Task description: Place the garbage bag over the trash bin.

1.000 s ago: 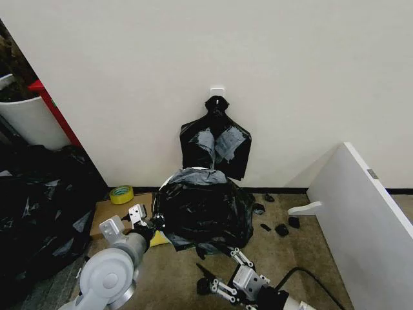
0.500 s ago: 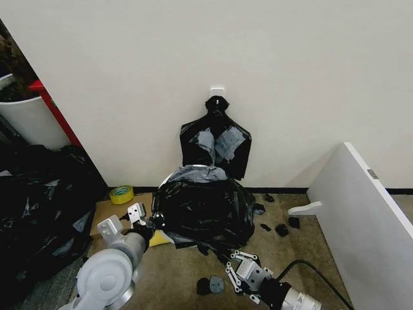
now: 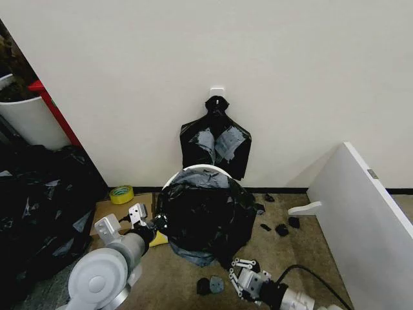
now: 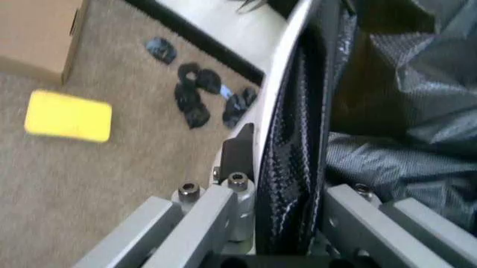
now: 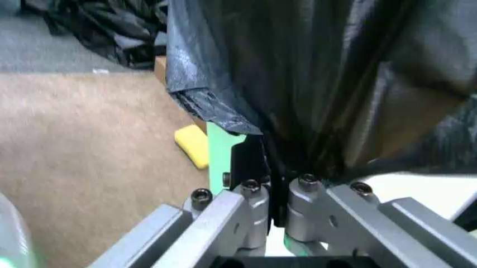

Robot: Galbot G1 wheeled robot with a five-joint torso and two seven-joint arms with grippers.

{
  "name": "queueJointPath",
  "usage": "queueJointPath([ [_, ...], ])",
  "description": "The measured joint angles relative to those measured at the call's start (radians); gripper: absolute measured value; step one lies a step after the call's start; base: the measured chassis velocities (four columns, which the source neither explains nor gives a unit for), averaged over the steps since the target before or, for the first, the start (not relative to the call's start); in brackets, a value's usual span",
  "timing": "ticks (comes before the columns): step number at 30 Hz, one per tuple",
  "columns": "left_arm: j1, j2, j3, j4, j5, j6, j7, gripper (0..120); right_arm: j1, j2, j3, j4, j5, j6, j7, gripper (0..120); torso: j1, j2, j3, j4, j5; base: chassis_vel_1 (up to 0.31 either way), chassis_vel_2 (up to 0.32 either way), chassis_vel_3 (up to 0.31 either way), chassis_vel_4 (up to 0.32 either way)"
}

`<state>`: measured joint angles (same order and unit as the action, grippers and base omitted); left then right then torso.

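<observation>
The left gripper (image 3: 137,223) sits low at the near-left side of the trash bin (image 3: 193,172), and in the left wrist view its fingers (image 4: 234,192) are clamped on a fold of the garbage bag (image 3: 205,210), with the bin's white wall edge running away just beyond the fingertips. The bag is draped over the bin ahead of this gripper, covering most of the mouth and the near wall; only a strip of white rim shows at the far side, so the far edge looks not yet pulled down.

The film is thin, glossy and wrinkled. It will probably weigh almost nothing, slide easily between metal pads and tear if dragged hard over the rim. The hem, bunched into a fold, seems the safest place to hold it, stretched outward rather than yanked.

The right gripper (image 3: 244,279) is low at the near-right side of the bin. Its wrist view shows its fingers (image 5: 309,195) closed on bunched black plastic hanging straight above them, with the pale green base just behind.

The bin's inside is hidden under the plastic, so how deep the bag sits cannot be told. Small dark scraps (image 3: 281,229) lie on the floor beyond the right gripper; what they are is unclear.
</observation>
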<state>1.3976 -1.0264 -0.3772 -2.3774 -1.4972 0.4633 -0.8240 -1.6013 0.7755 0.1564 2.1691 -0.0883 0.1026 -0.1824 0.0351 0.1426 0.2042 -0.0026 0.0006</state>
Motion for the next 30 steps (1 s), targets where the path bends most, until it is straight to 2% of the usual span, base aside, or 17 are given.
queueJointPath([
  [3, 0.007, 0.001, -0.009, -0.009, -0.054, 0.028, -0.032, 1, 0.032, -0.007, 0.005, -0.040, -0.027, 0.020, -0.015, 0, 0.000, 0.000, 0.000, 0.0002, -0.0002, 0.000, 0.000, 0.000, 0.000],
  [6, 0.007, 0.000, -0.012, -0.009, -0.061, 0.035, -0.039, 1, 0.042, -0.009, 0.007, -0.062, -0.042, 0.033, -0.023, 0, 0.000, 0.000, 0.000, 0.0000, -0.0001, 0.000, 0.000, 0.000, 0.000],
  [15, 0.004, 0.000, -0.010, 0.006, -0.026, 0.027, -0.030, 1, -0.014, -0.022, 0.040, -0.059, -0.062, 0.110, -0.078, 1, 0.000, 0.000, 0.000, -0.0001, -0.0001, 0.000, 0.000, 0.000, 0.000],
  [19, -0.018, -0.009, -0.004, 0.031, 0.000, -0.004, -0.019, 1, -0.092, -0.029, 0.063, -0.039, -0.060, 0.184, -0.106, 21, 0.000, 0.000, 0.000, -0.0001, -0.0001, 0.000, 0.000, 0.000, 0.000],
  [21, -0.022, -0.009, -0.004, 0.035, 0.001, -0.006, -0.019, 1, -0.098, -0.029, 0.065, -0.039, -0.060, 0.193, -0.111, 22, 0.000, 0.000, 0.000, -0.0002, -0.0001, 0.000, 0.000, 0.000, 0.000],
  [25, -0.042, -0.005, -0.009, 0.054, 0.000, -0.020, -0.017, 1, -0.114, -0.034, 0.077, -0.042, -0.048, 0.242, -0.128, 43, 0.000, 0.000, 0.000, 0.0000, -0.0001, 0.000, 0.000, 0.000, 0.000],
  [28, -0.047, -0.004, -0.011, 0.064, 0.000, -0.026, -0.015, 1, -0.115, -0.035, 0.080, -0.040, -0.029, 0.261, -0.132, 49, 0.000, 0.000, 0.000, 0.0000, 0.0000, 0.000, 0.000, 0.000, 0.000],
  [30, -0.052, -0.001, -0.012, 0.080, 0.000, -0.031, -0.015, 1, -0.117, -0.037, 0.085, -0.020, 0.009, 0.273, -0.135, 57, 0.000, 0.000, 0.000, 0.0000, -0.0001, 0.000, 0.000, 0.000, 0.000],
])
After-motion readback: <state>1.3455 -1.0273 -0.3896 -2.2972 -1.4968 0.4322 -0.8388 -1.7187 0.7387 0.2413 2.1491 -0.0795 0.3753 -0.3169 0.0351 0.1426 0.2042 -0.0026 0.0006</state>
